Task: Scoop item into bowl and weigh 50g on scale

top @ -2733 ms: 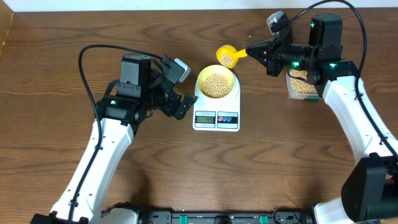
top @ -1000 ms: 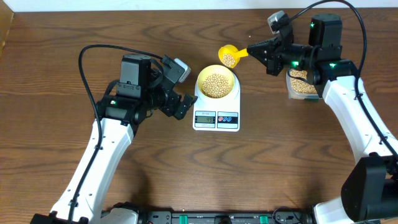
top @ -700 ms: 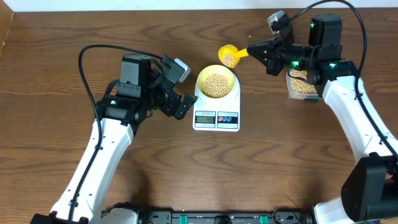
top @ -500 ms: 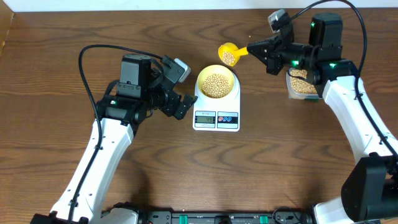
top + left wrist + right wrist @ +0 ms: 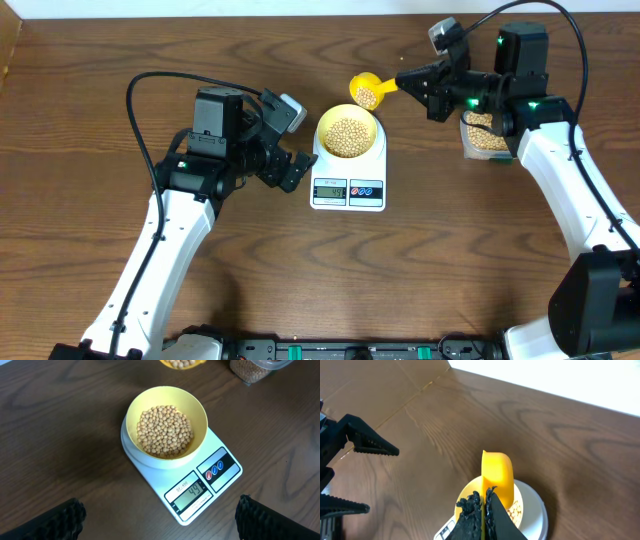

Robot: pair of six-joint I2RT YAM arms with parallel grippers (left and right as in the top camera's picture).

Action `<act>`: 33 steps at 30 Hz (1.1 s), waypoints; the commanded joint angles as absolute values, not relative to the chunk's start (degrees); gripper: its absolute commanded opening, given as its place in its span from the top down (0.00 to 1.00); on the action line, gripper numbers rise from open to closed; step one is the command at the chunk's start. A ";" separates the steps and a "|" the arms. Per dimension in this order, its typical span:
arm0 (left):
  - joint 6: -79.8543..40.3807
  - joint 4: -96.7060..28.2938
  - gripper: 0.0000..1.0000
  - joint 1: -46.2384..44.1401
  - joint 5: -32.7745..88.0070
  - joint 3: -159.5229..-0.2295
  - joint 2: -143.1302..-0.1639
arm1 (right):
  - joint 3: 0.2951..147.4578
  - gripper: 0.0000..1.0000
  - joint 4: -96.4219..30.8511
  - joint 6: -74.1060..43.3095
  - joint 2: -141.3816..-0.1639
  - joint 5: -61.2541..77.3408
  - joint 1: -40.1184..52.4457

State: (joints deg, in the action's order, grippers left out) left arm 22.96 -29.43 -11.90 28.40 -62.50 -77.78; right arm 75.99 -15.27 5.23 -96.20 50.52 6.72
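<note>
Nothing has really moved since the earlier frames: the yellow scoop (image 5: 366,92) hangs in the same spot, just past the far rim of the bowl (image 5: 321,128), with a small load of beans in it. My right fingers (image 5: 481,505) are pinched tight on the scoop's thin handle, and from the right wrist view I see the scoop's back with the bowl below it.

My left fingers (image 5: 291,169) are spread wide and hold nothing, parked near the left side of the scale (image 5: 151,473), apart from it. The bowl sits on the scale's round top, and the beans (image 5: 165,430) lie in a heap across its bottom, well below the rim. The display (image 5: 193,493) reads 49.

Behind my right arm, the clear tub (image 5: 487,135) stands on the table (image 5: 450,270), well apart from the scale, with more beans inside.
</note>
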 commanded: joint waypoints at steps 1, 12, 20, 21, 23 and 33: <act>23.94 -29.47 0.02 -11.97 28.95 -62.85 -77.03 | 76.05 0.99 -16.32 5.13 -96.44 50.87 7.33; 23.94 -29.47 0.02 -11.97 28.95 -62.85 -77.03 | 76.05 0.99 -14.63 4.89 -96.44 49.41 7.60; 23.94 -29.50 0.02 -11.97 28.95 -62.85 -77.03 | 76.05 0.99 -14.79 4.73 -96.44 48.16 7.60; 23.94 -29.47 0.02 -11.97 28.95 -62.85 -77.03 | 76.05 0.99 -14.76 4.71 -96.44 48.18 7.60; 23.94 -29.50 0.02 -11.97 28.95 -62.85 -77.03 | 76.05 0.99 -15.00 4.73 -96.44 48.18 7.64; 23.94 -29.50 0.03 -11.97 28.95 -62.85 -77.03 | 76.05 0.99 -14.96 4.78 -96.44 48.14 7.60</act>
